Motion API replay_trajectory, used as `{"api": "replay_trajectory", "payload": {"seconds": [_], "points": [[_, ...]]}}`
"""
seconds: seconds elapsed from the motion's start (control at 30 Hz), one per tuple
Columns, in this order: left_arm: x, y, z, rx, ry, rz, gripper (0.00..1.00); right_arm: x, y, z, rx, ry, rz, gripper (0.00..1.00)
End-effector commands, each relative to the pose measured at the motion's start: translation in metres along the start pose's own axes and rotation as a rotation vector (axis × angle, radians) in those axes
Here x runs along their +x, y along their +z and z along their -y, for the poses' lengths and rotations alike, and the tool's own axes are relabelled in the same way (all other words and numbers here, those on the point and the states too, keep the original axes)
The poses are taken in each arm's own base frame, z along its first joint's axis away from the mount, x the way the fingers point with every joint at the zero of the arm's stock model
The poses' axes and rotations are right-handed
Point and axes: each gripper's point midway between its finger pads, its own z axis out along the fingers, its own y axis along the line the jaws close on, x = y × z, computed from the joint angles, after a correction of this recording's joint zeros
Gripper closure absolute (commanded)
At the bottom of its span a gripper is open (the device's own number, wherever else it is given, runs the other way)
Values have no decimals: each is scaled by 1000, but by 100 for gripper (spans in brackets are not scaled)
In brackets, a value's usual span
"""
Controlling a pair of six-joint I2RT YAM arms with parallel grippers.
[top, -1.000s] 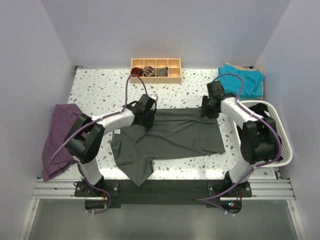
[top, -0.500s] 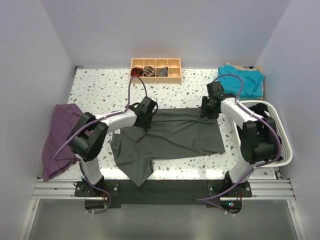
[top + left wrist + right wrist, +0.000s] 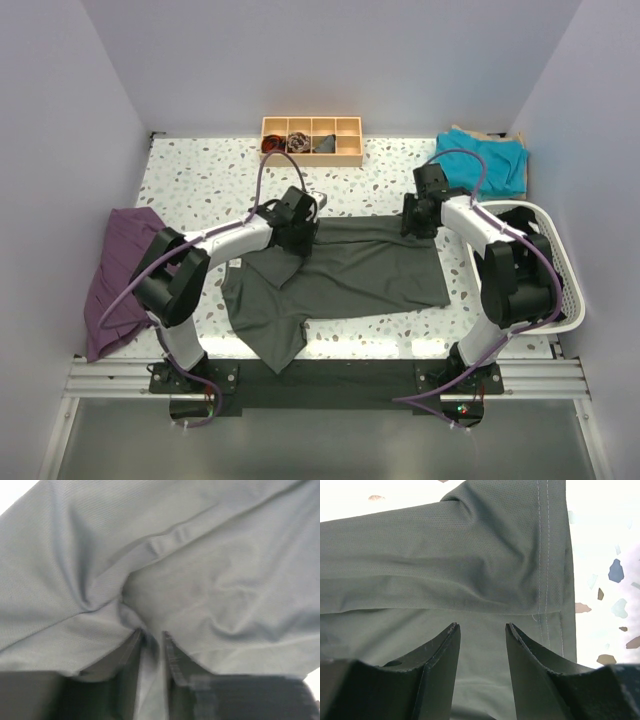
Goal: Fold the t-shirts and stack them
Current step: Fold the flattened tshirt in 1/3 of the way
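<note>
Your charcoal t-shirt (image 3: 350, 275) lies spread across the middle of the tabletop (image 3: 200, 180), its long side running left to right, with one sleeve trailing off toward the near edge on the left. Both arms reach over it, the right one to its far right corner.

Look at your left jaws first. They sit over the left half of the shirt, where the cloth is bunched and turned over on itself. In the left wrist view the two fingers (image 3: 127, 680) stand close together, and a narrow ridge of the grey fabric (image 3: 225, 570) runs up between them. The left jaws are opening around that pinch of shirt, and creases fan out from the tips.

Your right jaws are at the far right corner. In the right wrist view the fingers (image 3: 440, 670) stand well apart over flat grey cloth (image 3: 445, 555). A soft fold crosses just ahead of the tips, and the stitched hem runs along the right-hand finger's side, with speckled tabletop (image 3: 605, 540) beyond it. Nothing is gathered between these fingers, so the right jaws are released. You cannot tell from here whether the tips touch the cloth.

The teal t-shirt (image 3: 487, 160) lies folded at the far right corner of the tabletop, close to the right arm, just beyond a white basket (image 3: 570, 290). A purple cloth (image 3: 120, 265) hangs over the left edge, and a wooden tray (image 3: 311, 157) stands at the far edge.
</note>
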Motion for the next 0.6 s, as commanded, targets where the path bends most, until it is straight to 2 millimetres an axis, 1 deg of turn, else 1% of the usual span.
{"api": "replay_trajectory", "payload": {"seconds": [0.0,0.03,0.1,0.13,0.17,0.2,0.3,0.37,0.4,0.43,0.47,0.5,0.53,0.57], "points": [[-9,-17,14,54,41,-17,61,4,3,-5,-23,0,-12,54],[-7,-18,12,41,41,-25,49,5,4,-5,-22,-3,-15,54],[-3,-20,-1,-27,38,-37,41,5,4,-4,-21,-5,-16,54],[-1,-22,-7,-62,29,-39,34,6,4,-4,-17,-6,-16,54],[-6,-25,-17,-126,23,-12,3,6,4,-3,-12,-8,-16,54],[-8,-28,-23,-158,15,3,0,6,4,-2,-7,-6,-12,54],[-22,-36,-40,-251,-20,63,0,2,1,-1,-4,-8,8,54],[-27,-34,-49,-278,-48,86,0,-3,-1,-3,-19,-9,28,54],[-27,-31,-58,-287,-75,85,0,-5,-1,-6,-27,-12,35,54],[-27,-27,-63,-290,-93,88,0,-8,-1,-7,-37,-11,48,54],[-20,-24,-71,-302,-108,73,0,-11,0,-9,-41,-12,50,54],[-18,-22,-86,-320,-142,67,0,-12,1,-9,-38,-14,48,54],[-17,-19,-89,-305,-159,73,0,-12,3,-9,-33,-14,47,54],[-17,-17,-95,-297,-175,75,0,-12,10,-9,-24,-15,35,54]]}}
